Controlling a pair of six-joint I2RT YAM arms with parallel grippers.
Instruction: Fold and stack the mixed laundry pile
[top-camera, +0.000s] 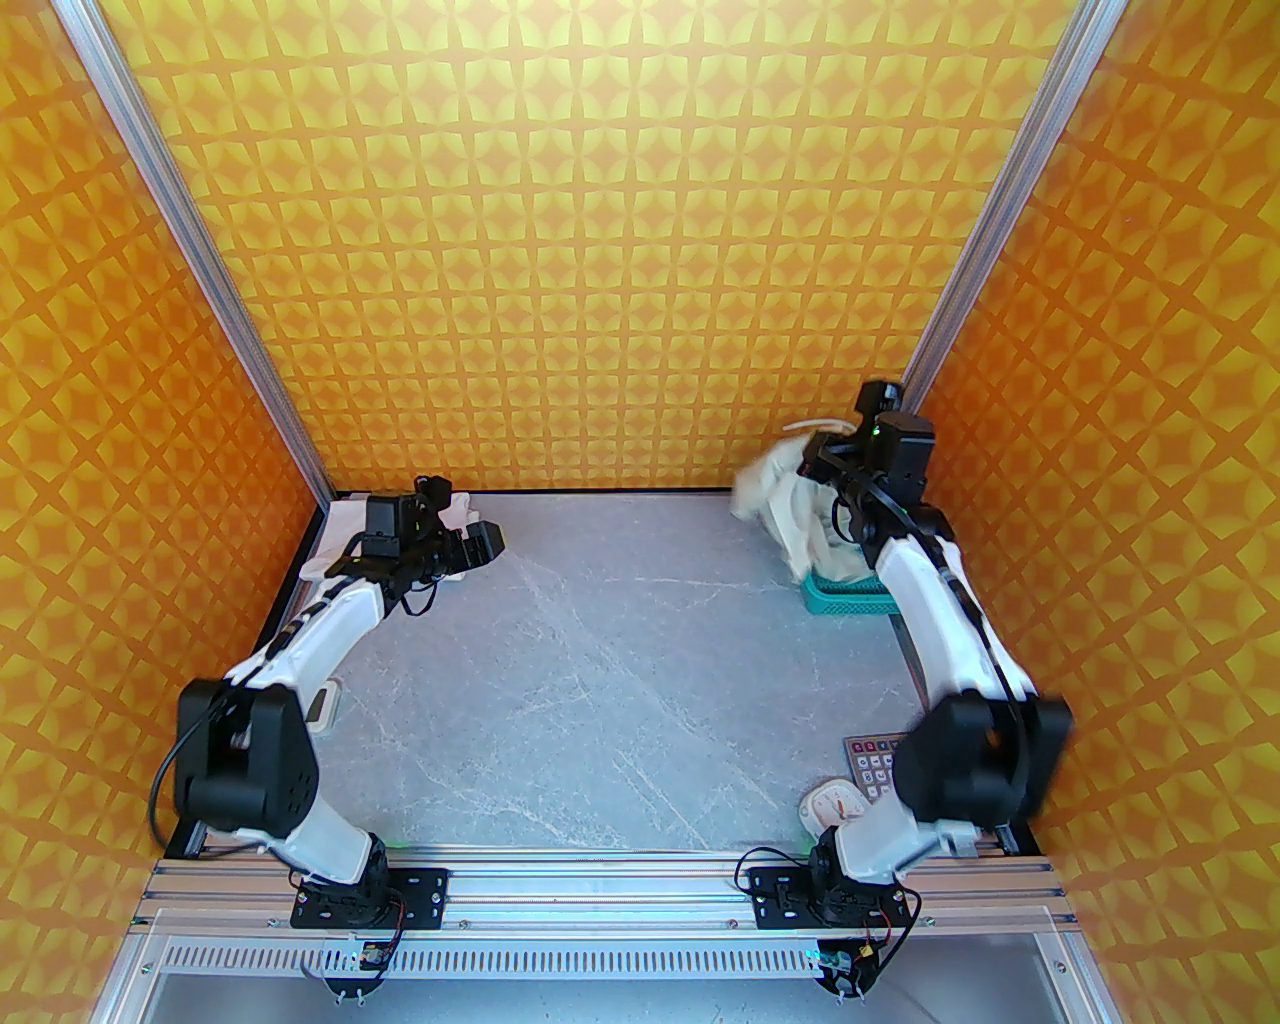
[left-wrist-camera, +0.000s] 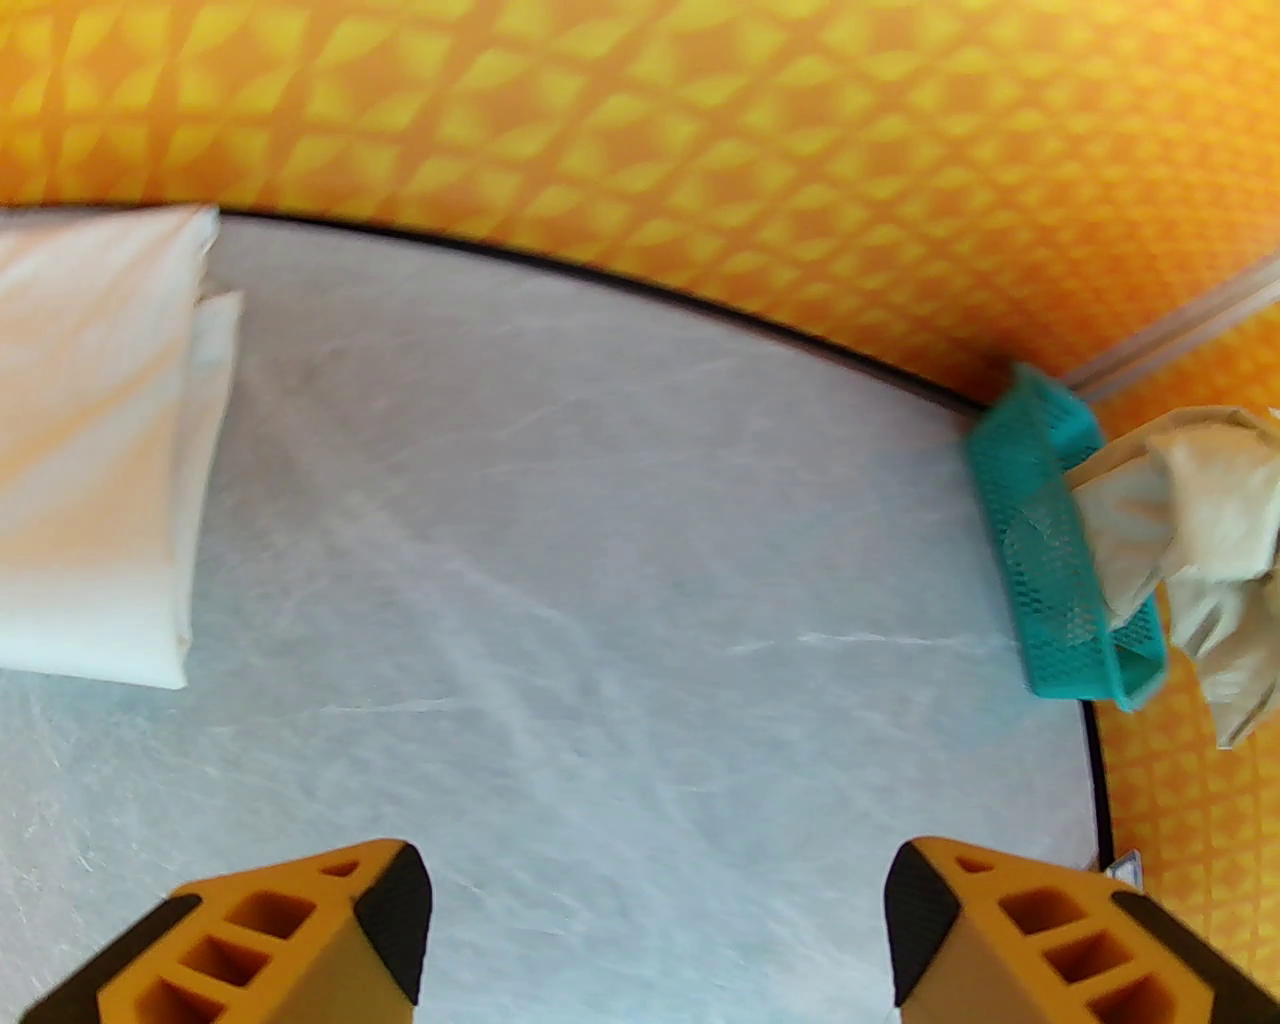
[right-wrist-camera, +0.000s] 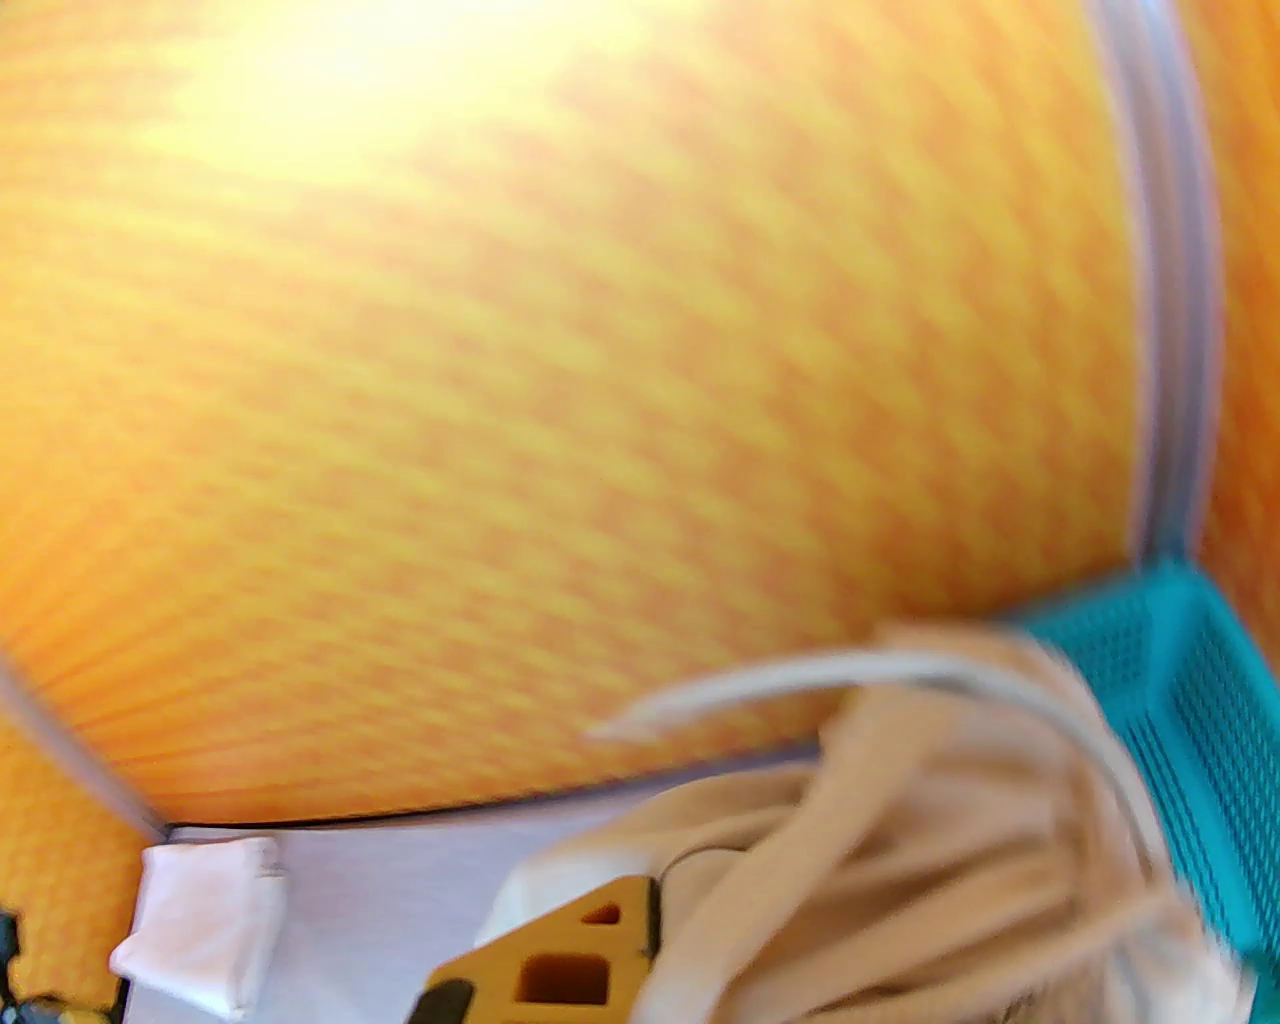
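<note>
T-shirt (left-wrist-camera: 90, 440): lying folded at far-left desk (top-camera: 600, 680) corner. Left pincer (left-wrist-camera: 655, 900): hovering just beside it, gaping wide, gripping nothing. Shorts (top-camera: 790, 510): dangling bunched over teal basket (top-camera: 845, 600), far right. Right pincer (top-camera: 820, 458): clamping shorts, high above basket.

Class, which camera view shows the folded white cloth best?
Left wrist: the folded white cloth is large and unobstructed, though cut by the frame edge. In top external the left arm hides most of it; right wrist shows it small and blurred.

Splayed left hand (left-wrist-camera: 655, 900), clamped right hand (top-camera: 818, 466).
</note>
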